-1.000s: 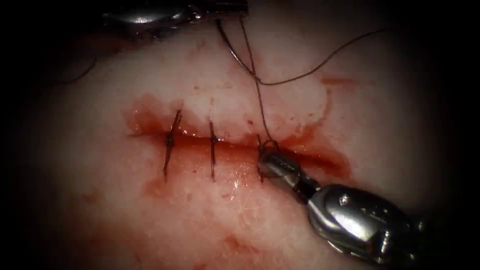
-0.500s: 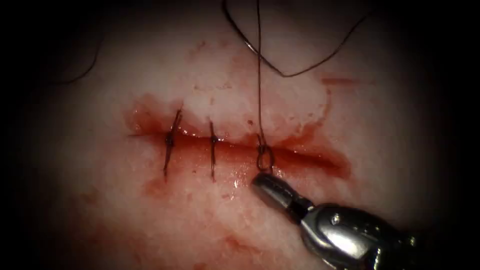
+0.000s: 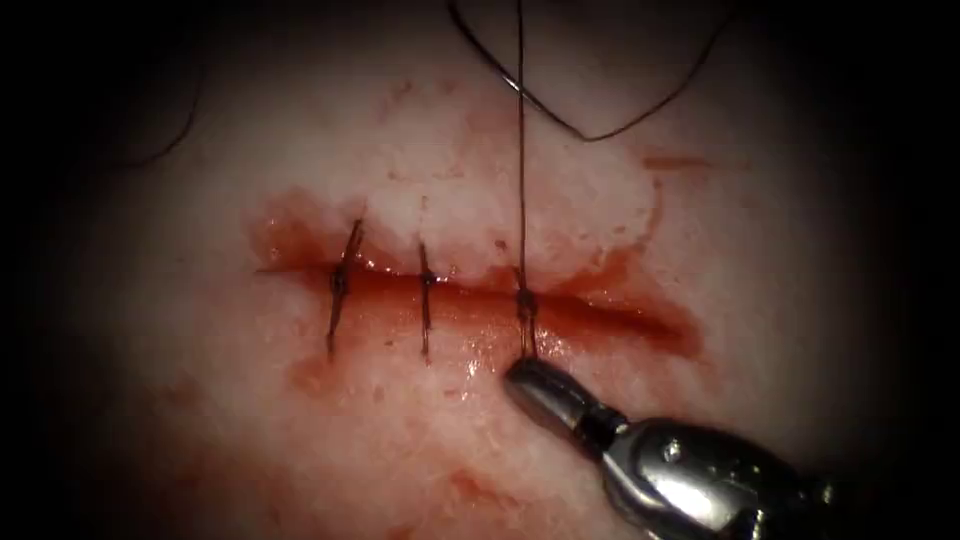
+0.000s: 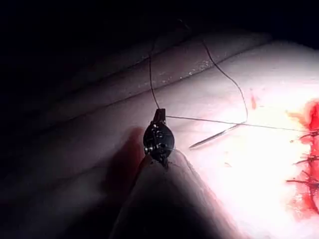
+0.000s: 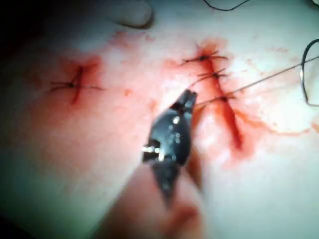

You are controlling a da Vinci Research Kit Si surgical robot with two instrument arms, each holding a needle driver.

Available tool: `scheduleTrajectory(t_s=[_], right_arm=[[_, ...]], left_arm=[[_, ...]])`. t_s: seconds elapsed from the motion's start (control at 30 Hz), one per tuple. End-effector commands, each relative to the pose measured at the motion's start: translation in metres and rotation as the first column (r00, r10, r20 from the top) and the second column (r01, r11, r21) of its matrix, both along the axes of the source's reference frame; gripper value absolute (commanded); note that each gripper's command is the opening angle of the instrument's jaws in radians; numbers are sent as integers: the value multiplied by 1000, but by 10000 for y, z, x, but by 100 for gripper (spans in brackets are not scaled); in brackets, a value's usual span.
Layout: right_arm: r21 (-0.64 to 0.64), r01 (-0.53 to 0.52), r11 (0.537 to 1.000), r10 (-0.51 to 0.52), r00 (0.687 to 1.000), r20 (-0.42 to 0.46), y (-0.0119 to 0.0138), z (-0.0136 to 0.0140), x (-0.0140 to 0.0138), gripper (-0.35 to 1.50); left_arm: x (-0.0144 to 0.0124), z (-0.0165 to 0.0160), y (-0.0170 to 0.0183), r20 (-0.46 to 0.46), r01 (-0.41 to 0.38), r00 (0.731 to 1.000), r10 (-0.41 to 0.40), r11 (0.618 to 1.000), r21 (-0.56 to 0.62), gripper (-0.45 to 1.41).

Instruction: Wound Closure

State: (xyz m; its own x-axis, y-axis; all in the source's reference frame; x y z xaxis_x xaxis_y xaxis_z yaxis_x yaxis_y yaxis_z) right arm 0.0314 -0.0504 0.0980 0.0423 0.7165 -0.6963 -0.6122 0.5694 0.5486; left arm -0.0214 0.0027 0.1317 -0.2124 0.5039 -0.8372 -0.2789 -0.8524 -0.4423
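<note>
Loop cinched to 3rd knot [image 3: 526, 303], R claw [image 3: 530, 375] grips thread [image 3: 521, 150]

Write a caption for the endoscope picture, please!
Right tool holds the thread taut at the third stitch across the cut.

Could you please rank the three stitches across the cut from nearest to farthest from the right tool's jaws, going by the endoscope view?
From the right tool:
1. Right stitch, just above the tip, thread running up from it.
2. Middle stitch, further left along the cut.
3. Left stitch, farthest left.
</note>
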Motion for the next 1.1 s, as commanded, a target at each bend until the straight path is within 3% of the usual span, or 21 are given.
scheduleTrajectory(t_s=[0.03,0.5,0.8,1.0,1.03,1.07,1.1], right_arm=[[2,5,1000,-5,1000,1,-7,3,7,-35],[-10,42,999,-42,999,18,-21,0,10,-35],[-12,45,999,-45,999,17,-25,0,11,-35],[-26,60,998,-60,998,-29,-17,1,16,-35],[-25,69,997,-69,997,-34,-16,0,16,-23],[-23,83,996,-84,996,-43,-14,-2,15,26],[-22,95,995,-96,994,-50,-13,-3,13,52]], left_arm=[[-5,6,3,-1,0,1000,0,1000,-9,-45],[-8,39,17,-18,13,1000,-14,1000,-11,-45],[-10,46,24,-24,19,1000,-20,1000,-15,-45],[-9,36,8,-6,-1,1000,1,1000,-6,-45],[-9,30,4,1,-7,1000,7,1000,-1,-45],[-8,24,1,6,-11,1000,11,1000,3,-45],[-7,18,-3,11,-15,1000,15,1000,8,-45]])
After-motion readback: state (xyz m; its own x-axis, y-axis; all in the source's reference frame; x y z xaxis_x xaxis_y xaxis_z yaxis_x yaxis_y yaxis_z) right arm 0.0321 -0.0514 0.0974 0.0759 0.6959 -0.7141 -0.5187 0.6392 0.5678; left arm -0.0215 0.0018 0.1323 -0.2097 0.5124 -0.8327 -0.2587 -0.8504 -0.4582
